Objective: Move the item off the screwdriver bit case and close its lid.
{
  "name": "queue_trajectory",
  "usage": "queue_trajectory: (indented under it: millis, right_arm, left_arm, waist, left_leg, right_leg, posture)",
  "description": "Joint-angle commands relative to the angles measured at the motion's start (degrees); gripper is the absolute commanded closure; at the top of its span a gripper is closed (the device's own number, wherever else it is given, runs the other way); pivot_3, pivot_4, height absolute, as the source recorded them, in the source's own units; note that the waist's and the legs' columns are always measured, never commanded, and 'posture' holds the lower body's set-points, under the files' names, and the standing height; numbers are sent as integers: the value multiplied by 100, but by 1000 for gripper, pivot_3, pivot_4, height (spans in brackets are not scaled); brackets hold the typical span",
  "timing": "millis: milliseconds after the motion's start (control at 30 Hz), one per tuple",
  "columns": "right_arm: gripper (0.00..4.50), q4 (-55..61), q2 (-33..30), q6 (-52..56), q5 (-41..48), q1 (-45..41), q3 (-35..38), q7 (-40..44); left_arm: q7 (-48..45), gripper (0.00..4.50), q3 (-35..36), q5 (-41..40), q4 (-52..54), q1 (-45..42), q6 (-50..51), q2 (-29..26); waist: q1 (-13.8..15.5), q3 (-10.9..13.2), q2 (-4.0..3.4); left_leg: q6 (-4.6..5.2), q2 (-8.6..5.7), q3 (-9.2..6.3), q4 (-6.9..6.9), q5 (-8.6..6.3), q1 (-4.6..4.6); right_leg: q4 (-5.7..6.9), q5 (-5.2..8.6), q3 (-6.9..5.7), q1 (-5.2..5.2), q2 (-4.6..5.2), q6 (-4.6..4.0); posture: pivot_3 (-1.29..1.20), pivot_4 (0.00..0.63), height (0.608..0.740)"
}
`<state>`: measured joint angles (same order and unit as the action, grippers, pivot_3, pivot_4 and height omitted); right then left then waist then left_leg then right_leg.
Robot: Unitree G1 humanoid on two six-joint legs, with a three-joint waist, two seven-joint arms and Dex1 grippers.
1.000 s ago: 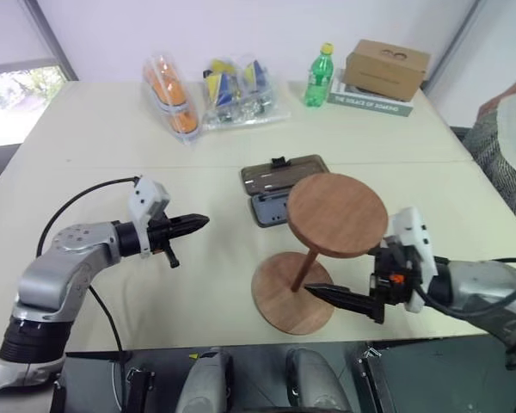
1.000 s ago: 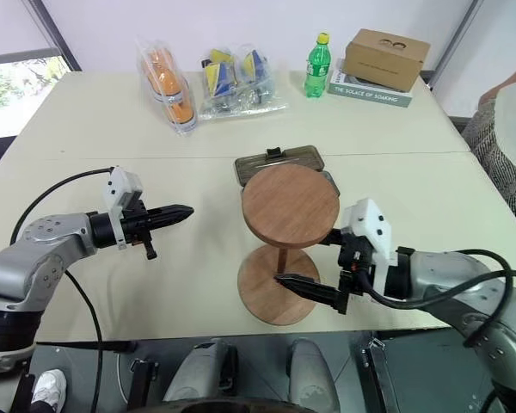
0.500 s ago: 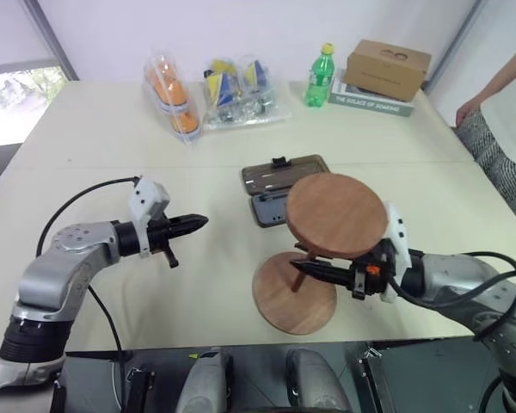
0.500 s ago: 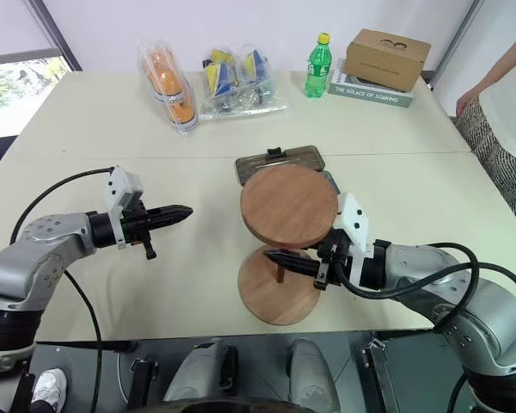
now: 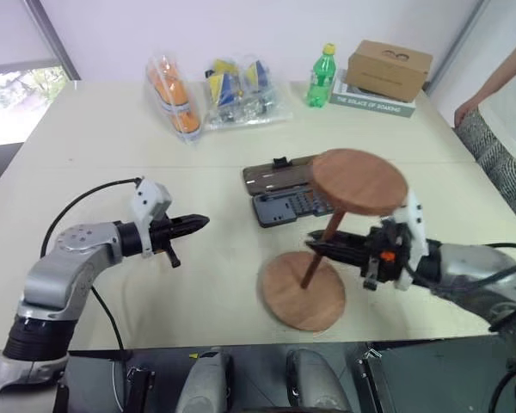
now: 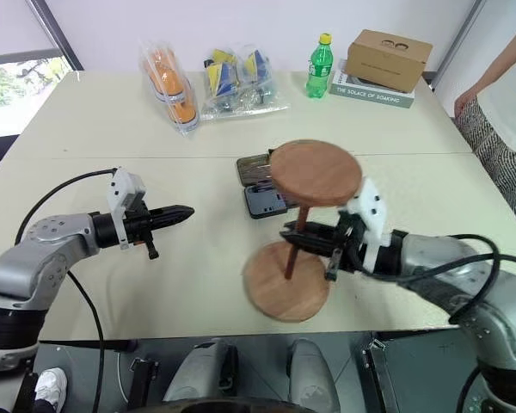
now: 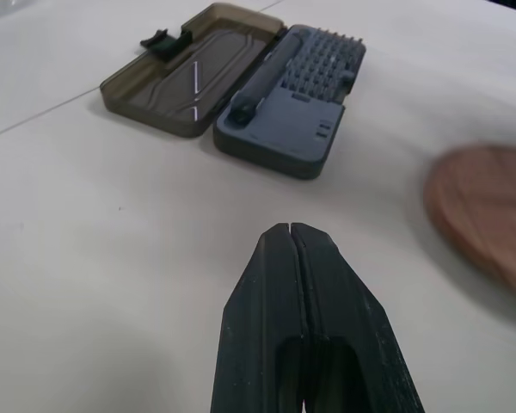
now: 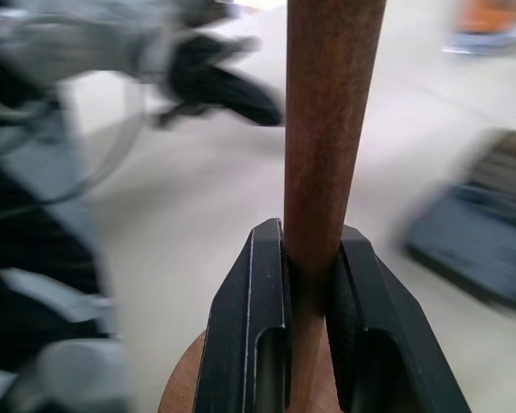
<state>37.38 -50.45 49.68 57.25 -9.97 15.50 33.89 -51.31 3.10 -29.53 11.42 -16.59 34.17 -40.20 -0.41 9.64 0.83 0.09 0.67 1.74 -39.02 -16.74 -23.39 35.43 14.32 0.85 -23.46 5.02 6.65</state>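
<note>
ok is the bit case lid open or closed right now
Open. The lid lies flat on the table beside the grey-blue tray, whose rows of bits are exposed.

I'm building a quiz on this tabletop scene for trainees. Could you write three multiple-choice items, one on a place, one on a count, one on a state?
1. Where does the right gripper grip the wooden stand?
A. on its top disc
B. on its thin rod
C. on its bottom disc

2. How many round discs does the stand have?
A. one
B. two
C. three

3. What state is the screwdriver bit case in?
A. open, lid laid flat beside the tray
B. closed and latched
C. closed, with the stand on top

Key:
1 B: the right wrist view shows the two black fingers clamped on either side of the rod.
2 B: both eye views show one disc at each end of the rod.
3 A: the left wrist view shows the rows of bits exposed and the translucent lid lying flat on the table.
</note>
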Motion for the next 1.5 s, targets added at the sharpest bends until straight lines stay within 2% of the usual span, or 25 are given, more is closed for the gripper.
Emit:
queue_trajectory:
  millis: [33, 100, 200, 367, 500, 767, 933, 1233, 1500]
  right_arm:
    - [4458, -471, -352, -99, -58, -501, 815, -132]
    - [4458, -827, -517, -187, -377, -782, 853, -220]
    - [4458, -1506, -508, -421, -1322, -1268, 507, -812]
    - [4458, -2563, -22, -1124, -2903, -1811, -59, -1876]
    - [4458, -3484, 502, -1608, -3721, -2055, -51, -2658]
    - [4458, -4900, 994, -2509, -4160, -2557, 615, -3400]
    - [4458, -4839, 1169, -2608, -4214, -2512, 791, -3536]
    - [4458, -4650, 1853, -2742, -4319, -2267, 1143, -4287]
    - [4458, -4960, 2233, -2626, -4330, -2162, 1468, -4756]
  left_arm:
    - [-62, 4500, -15, 52, 8, -156, -194, 58]
    - [-75, 4500, -60, 85, -40, -211, -231, 114]
    - [-67, 4500, -114, 136, -116, -289, -270, 198]
    - [-53, 4500, -169, 210, -108, -249, -336, 258]
    - [-17, 4500, -166, 209, -13, -158, -307, 296]
    - [-8, 4500, -149, 250, 36, -66, -332, 293]
    - [-1, 4500, -154, 280, 43, -17, -361, 312]
    - [-18, 4500, -243, 356, -49, -50, -446, 402]
    - [-35, 4500, -294, 424, -51, -77, -483, 442]
  waist:
    - [-4, 0, 0]
    - [-7, 0, 0]
    - [-18, 0, 0]
    - [-28, 1, -3]
    - [-24, 2, -4]
    - [-27, 11, -19]
    - [-60, 12, -21]
    - [-44, 12, -22]
    - [-41, 11, -21]
  left_leg:
    - [0, 0, 0, 0, 0, 0]
    - [0, 2, -1, 1, 0, 0]
    - [0, 4, -1, 1, 0, 0]
    - [0, 2, 6, 2, 1, -2]
    - [0, 1, 7, 2, 1, -3]
    - [0, -2, 9, 2, 1, -5]
    - [1, 4, 8, 2, 1, -4]
    - [0, 6, 7, 2, 2, 0]
    - [-1, 7, 6, 1, 2, 3]
  right_leg:
    - [0, 0, 0, 0, 0, 0]
    - [2, 0, 0, -2, -2, 0]
    - [3, 0, -1, -3, -6, 0]
    - [7, 0, 4, -10, -7, 1]
    - [11, -7, 4, -12, -11, 12]
    - [12, -14, 6, -12, -12, 26]
    - [14, -16, 10, -12, -24, 30]
    - [39, -17, 18, -19, -29, 31]
    - [44, -16, 19, -17, -30, 30]
  posture:
    - [0, 150, 740]
    - [0, 150, 740]
    - [0, 150, 740]
    - [0, 150, 740]
    - [0, 150, 740]
    - [0, 150, 740]
    - [0, 150, 740]
    - [0, 150, 740]
    - [0, 150, 740]
